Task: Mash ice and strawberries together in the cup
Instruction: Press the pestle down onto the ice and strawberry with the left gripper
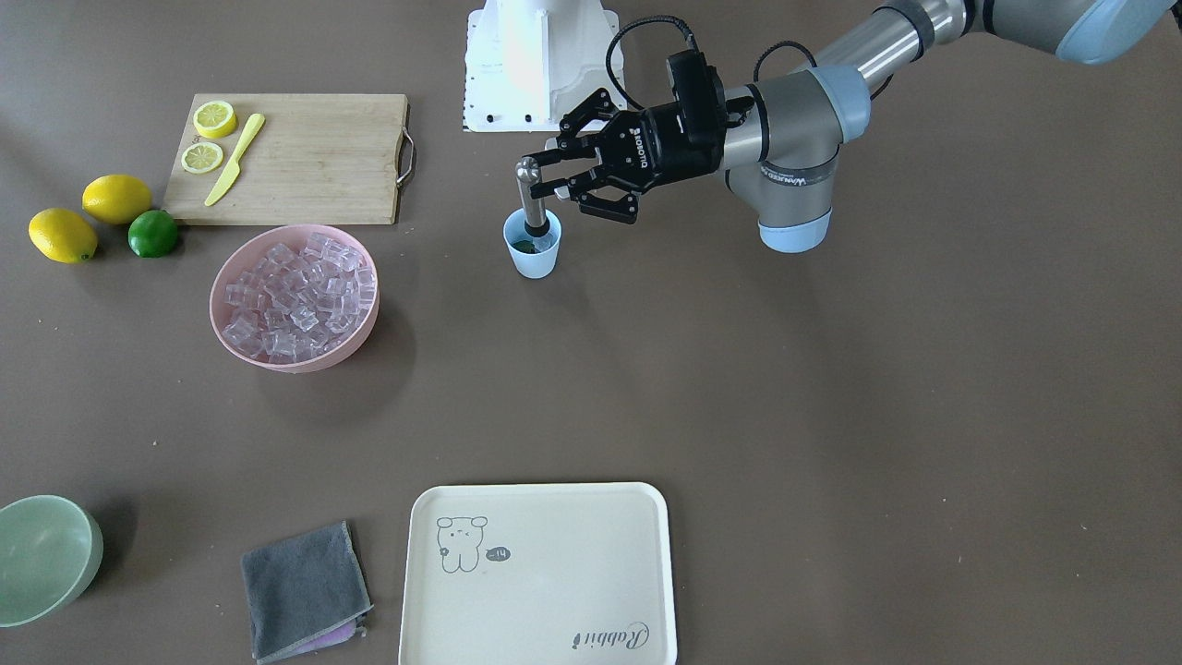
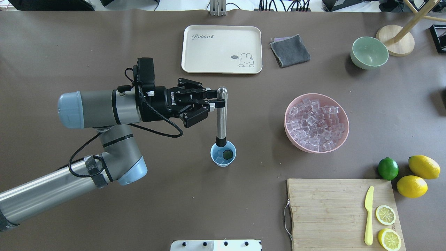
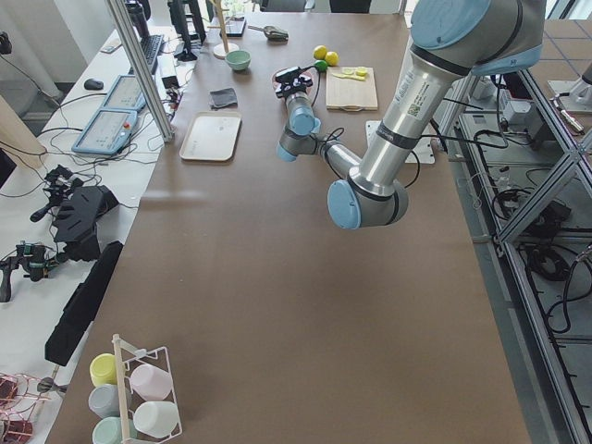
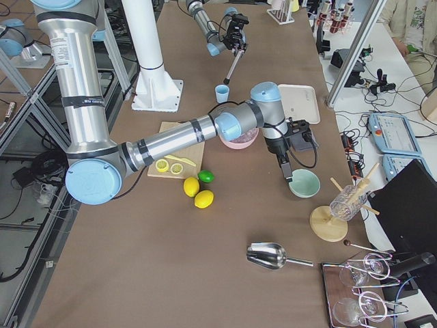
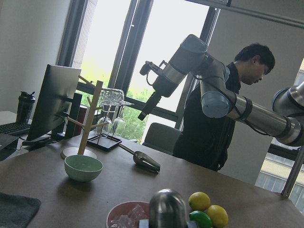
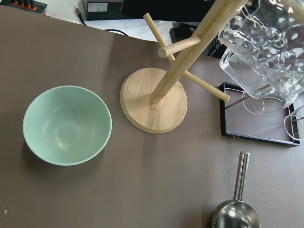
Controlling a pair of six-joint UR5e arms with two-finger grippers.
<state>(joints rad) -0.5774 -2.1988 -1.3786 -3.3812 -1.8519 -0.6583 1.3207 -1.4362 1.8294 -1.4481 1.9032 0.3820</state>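
A: Facing the robot, what's hidden?
B: The upright muddler [image 1: 528, 199] blocks part of the cup [image 1: 535, 254]. The left gripper [image 1: 547, 181] is clamped on its top.
A: Overhead?
B: One cup, mid-table, left of the pink bowl [image 2: 286, 127]. Inside are one dark strawberry [image 2: 228, 153] and ice [image 2: 218, 159], uncountable.
A: Right gripper [image 4: 289, 173]?
B: Right-side view: near the green bowl [image 4: 305, 184], fingers unreadable.

Upright light blue cup [image 2: 223, 164] holds ice [image 2: 218, 160] and a dark strawberry [image 2: 228, 154].
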